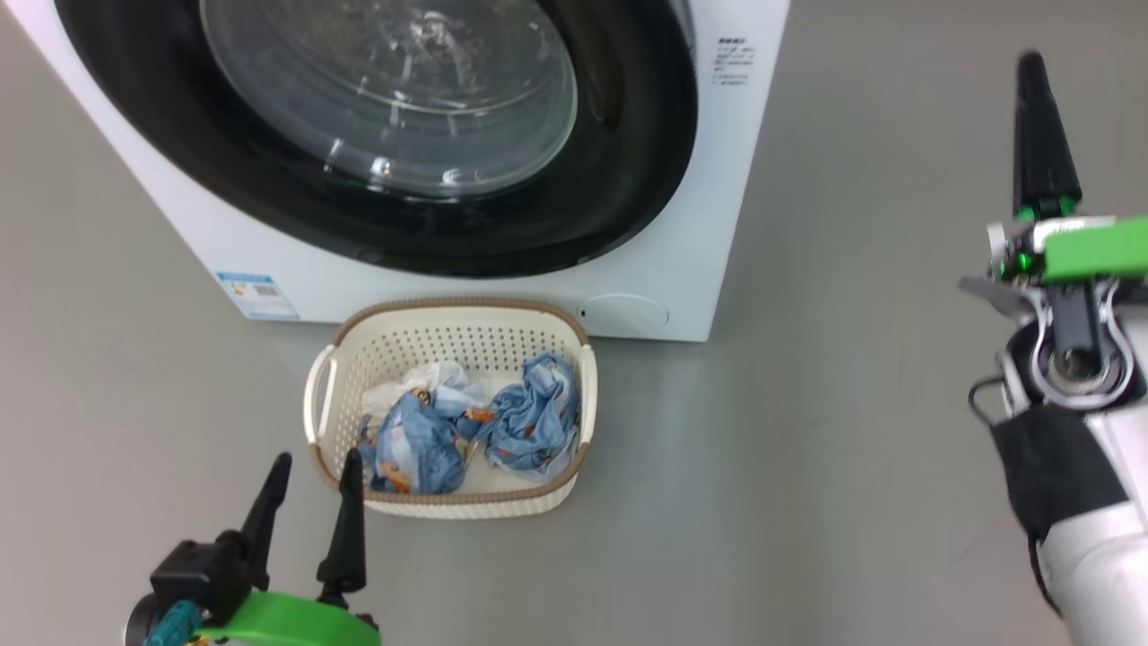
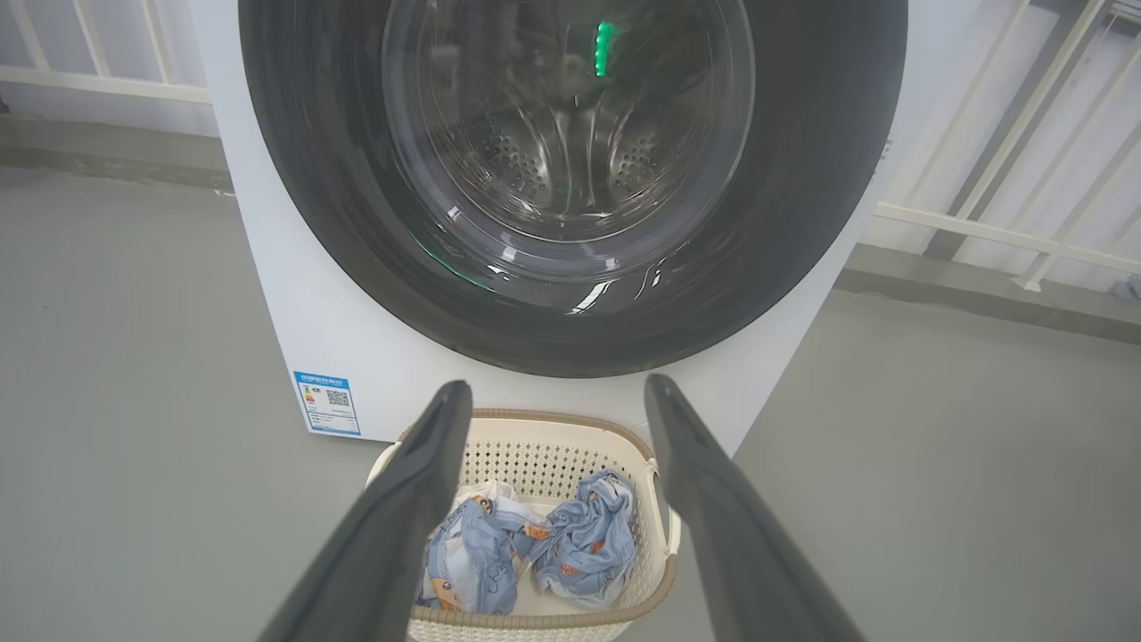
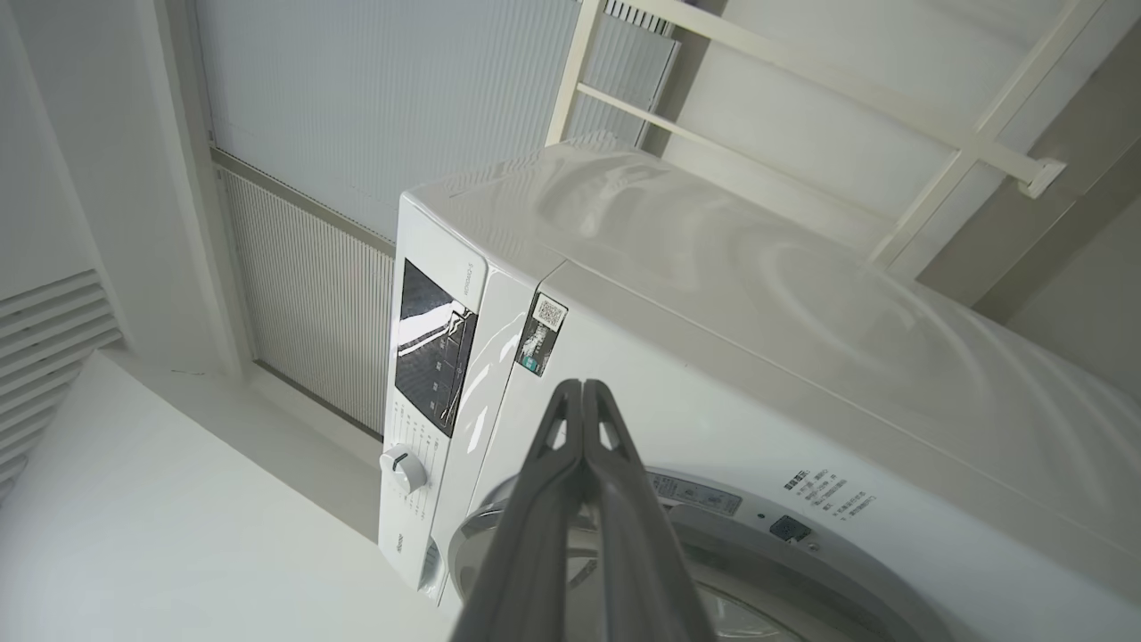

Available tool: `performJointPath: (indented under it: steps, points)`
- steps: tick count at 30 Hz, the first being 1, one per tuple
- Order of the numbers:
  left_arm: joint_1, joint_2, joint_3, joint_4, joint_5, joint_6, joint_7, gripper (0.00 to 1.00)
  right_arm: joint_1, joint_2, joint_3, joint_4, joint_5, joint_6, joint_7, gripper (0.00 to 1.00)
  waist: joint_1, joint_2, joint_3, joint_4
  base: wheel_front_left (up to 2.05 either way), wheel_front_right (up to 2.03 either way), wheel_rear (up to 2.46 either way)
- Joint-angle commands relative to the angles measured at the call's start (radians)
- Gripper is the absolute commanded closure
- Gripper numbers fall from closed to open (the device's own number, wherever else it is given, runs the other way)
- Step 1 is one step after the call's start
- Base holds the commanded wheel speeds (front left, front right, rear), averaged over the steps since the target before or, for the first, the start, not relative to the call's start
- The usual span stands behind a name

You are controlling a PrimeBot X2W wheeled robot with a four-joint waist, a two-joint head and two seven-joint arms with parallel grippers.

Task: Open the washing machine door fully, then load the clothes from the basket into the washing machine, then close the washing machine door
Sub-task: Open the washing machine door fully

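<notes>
Head view: perforated cream plastic basket (image 1: 466,345) w/ crumpled blue clothes (image 1: 529,426).

blue sticker (image 2: 327,403) on washing machine (image 2: 299,308): qr code, print too small.

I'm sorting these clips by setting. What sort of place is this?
Likely a laundry corner, perhaps a utility room or a test room: a white front-loading washing machine on a bare grey floor, a basket of clothes before it, and white railings behind.
</notes>
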Motion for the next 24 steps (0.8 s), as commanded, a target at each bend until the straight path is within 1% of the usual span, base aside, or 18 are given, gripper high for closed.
performJointPath:
  steps: [1,2,5,6,10,17,24]
  points:
    - [-0.042,0.009,0.027,-0.029,-0.015,-0.002,-0.010,0.00,-0.043,0.001,0.025,-0.022,0.043,0.010,0.030,1.00,0.0000,0.0000,0.025,0.020,0.00,0.00,0.00]
    - [-0.049,0.009,0.023,-0.030,-0.019,-0.002,-0.010,0.00,-0.062,-0.009,0.027,-0.013,0.078,0.010,0.062,1.00,0.0000,0.0000,0.033,0.025,0.00,0.00,0.00]
    - [-0.068,0.009,0.011,-0.033,-0.029,-0.002,-0.010,0.00,-0.120,-0.040,0.040,0.020,0.133,0.010,0.145,1.00,0.0000,0.0000,0.058,0.041,0.00,0.00,0.00]
    - [-0.080,0.009,0.005,-0.035,-0.036,-0.002,-0.010,0.00,-0.155,-0.052,0.043,0.043,0.158,0.010,0.189,1.00,0.0000,0.0000,0.074,0.051,0.00,0.00,0.00]
    - [-0.097,0.009,-0.004,-0.039,-0.046,-0.002,-0.010,0.00,-0.213,-0.067,0.048,0.081,0.196,0.010,0.278,1.00,0.0000,0.0000,0.105,0.068,0.00,0.00,0.00]
    - [-0.133,0.009,-0.019,-0.048,-0.061,-0.002,-0.010,0.00,-0.309,-0.088,0.065,0.152,0.204,0.010,0.408,1.00,0.0000,0.0000,0.168,0.094,0.00,0.00,0.00]
    - [-0.169,0.009,-0.042,-0.053,-0.074,-0.002,-0.010,0.00,-0.403,-0.108,0.077,0.236,0.199,0.010,0.497,1.00,0.0000,0.0000,0.218,0.120,0.00,0.00,0.00]
